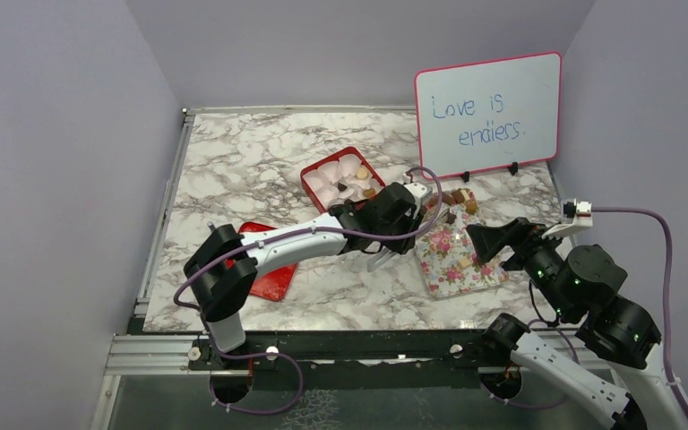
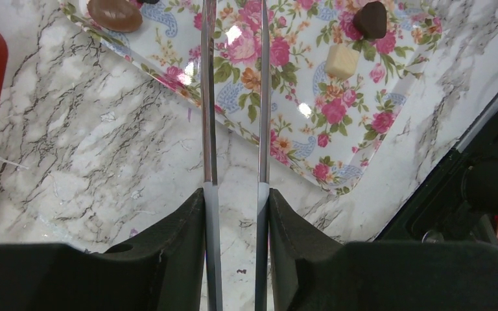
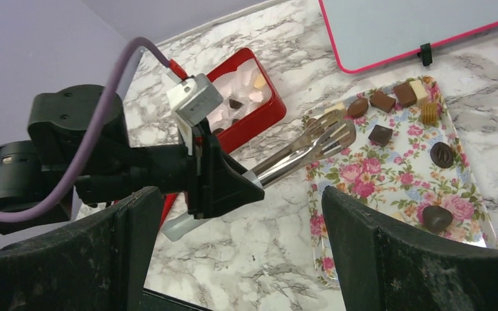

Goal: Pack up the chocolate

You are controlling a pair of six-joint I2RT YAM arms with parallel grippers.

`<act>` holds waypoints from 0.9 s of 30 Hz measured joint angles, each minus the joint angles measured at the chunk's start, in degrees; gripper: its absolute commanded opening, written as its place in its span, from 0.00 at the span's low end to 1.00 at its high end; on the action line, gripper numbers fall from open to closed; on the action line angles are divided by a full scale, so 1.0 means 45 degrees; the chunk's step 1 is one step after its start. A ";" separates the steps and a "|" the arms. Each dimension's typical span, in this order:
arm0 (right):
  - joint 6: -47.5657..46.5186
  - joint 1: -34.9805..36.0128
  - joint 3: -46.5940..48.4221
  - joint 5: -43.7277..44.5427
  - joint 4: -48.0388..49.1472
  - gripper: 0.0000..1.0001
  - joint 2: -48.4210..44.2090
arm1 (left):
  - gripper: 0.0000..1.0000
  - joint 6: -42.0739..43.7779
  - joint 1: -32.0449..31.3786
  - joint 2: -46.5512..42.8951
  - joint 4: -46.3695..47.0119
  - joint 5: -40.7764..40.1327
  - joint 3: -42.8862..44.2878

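The marbled tabletop carries everything. A pink-framed whiteboard with blue handwriting stands upright at its far right corner.

Just in front of the board, along the right edge, lies a flowered tray. Most of the chocolate sits loose on the tray's far end: dark squares, a brown oval, a light brown square, a cream square and a fluted caramel piece. A dark round piece and a dark rounded one lie farther toward the near end, well apart from the cluster.

An open red box rests near the middle of the tabletop, toward the far edge. It is lined with white paper cups, and a few dark and tan pieces already sit in the cups on its right side. A flat red lid lies toward the near edge, left of the middle, partly under the left arm.

The left end effector carries two long metal tong blades. They stand parallel with a narrow gap and nothing between them; their tips reach over the tray's left rim, near the brown oval but not touching it. The right end effector hangs above the tray's near right part; its black fingers are spread wide and it holds nothing.
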 measured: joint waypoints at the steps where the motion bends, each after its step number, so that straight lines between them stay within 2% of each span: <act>1: 0.0010 0.0000 -0.0015 0.0000 0.0000 0.98 0.0029 | 0.25 -0.0005 0.0015 -0.0121 -0.0034 0.0000 0.0005; 10: 0.0175 0.0000 -0.0379 -0.0087 0.0102 0.98 0.0121 | 0.25 0.0019 0.0685 -0.1491 -0.1078 -0.0738 -0.0228; 19: 0.0223 0.0000 -0.0748 -0.0146 0.0253 0.98 0.0296 | 0.28 0.0044 0.3055 -0.3842 -0.2103 -0.1044 -0.1787; 27: 0.0219 0.0000 -0.0748 -0.0384 0.0398 0.98 0.1005 | 0.28 0.0126 0.4658 -0.4673 -0.2934 -0.1039 -0.1953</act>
